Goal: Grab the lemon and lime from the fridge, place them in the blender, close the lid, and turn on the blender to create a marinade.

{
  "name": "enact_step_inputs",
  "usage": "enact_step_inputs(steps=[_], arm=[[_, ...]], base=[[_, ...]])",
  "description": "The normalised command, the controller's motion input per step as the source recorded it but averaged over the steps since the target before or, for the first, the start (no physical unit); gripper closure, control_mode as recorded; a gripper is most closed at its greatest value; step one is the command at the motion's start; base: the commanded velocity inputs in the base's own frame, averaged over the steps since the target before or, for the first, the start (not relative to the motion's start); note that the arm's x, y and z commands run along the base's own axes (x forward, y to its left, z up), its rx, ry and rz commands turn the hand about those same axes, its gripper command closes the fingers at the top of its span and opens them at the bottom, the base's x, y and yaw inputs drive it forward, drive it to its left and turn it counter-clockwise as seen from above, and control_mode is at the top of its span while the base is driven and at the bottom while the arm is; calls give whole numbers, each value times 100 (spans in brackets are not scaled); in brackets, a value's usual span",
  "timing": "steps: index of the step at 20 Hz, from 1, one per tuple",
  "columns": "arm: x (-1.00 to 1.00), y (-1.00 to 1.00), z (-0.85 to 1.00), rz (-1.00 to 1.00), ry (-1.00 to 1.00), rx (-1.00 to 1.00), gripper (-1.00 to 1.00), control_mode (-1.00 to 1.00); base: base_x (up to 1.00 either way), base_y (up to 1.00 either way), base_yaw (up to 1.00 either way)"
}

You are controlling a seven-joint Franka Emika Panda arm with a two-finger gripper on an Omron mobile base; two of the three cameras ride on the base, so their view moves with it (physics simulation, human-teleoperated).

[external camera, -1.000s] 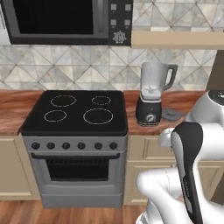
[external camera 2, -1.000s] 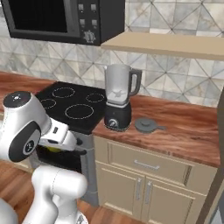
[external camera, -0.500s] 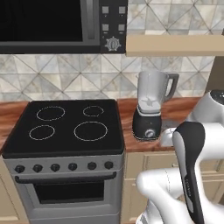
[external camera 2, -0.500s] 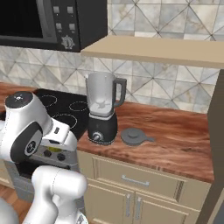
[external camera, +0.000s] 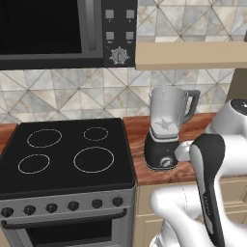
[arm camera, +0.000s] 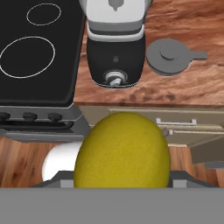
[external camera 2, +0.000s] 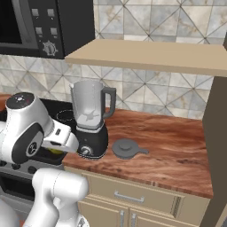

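Observation:
A yellow lemon (arm camera: 122, 153) sits between my gripper's (arm camera: 122, 179) fingers and bulks large at the bottom of the hand view; the gripper is shut on it. From the right base view, the gripper (external camera 2: 57, 146) hangs low in front of the counter edge, just left of the blender (external camera 2: 91, 119), with a sliver of the lemon (external camera 2: 54, 150) showing. The blender (external camera: 166, 128) (arm camera: 114, 39) has a black base, a silver knob and an uncovered translucent jar. Its dark grey lid (external camera 2: 126, 148) (arm camera: 168, 54) lies flat on the counter to its right. The lime and the fridge are out of view.
A black stovetop (external camera: 62, 154) with front knobs adjoins the blender on the left. Above hang a microwave (external camera: 53, 31) and a wooden shelf (external camera 2: 150, 55). A dark panel (external camera 2: 217, 133) bounds the wooden counter (external camera 2: 177, 155) on the right. Cabinet drawers (arm camera: 175, 122) lie below.
The whole picture has shifted: the base has driven right and closer, so the blender now stands nearer. The lemon stays held in the gripper.

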Motion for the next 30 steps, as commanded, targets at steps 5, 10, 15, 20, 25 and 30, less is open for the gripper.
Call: enact_step_inputs(steps=[5, 10, 15, 20, 25, 30], arm=[[14, -3, 69, -8, -10, 0, 100, -100], [54, 1, 100, -3, -15, -3, 100, -100], [72, -10, 60, -4, -2, 0, 100, -100], [71, -13, 26, 0, 0, 0, 100, -100], [63, -3, 21, 0, 0, 0, 100, -100], [90, 0, -6, 0, 5, 0, 100, -100]], base=[[0, 0, 0], [0, 0, 0], [0, 0, 0], [0, 0, 0], [0, 0, 0], [0, 0, 0]])
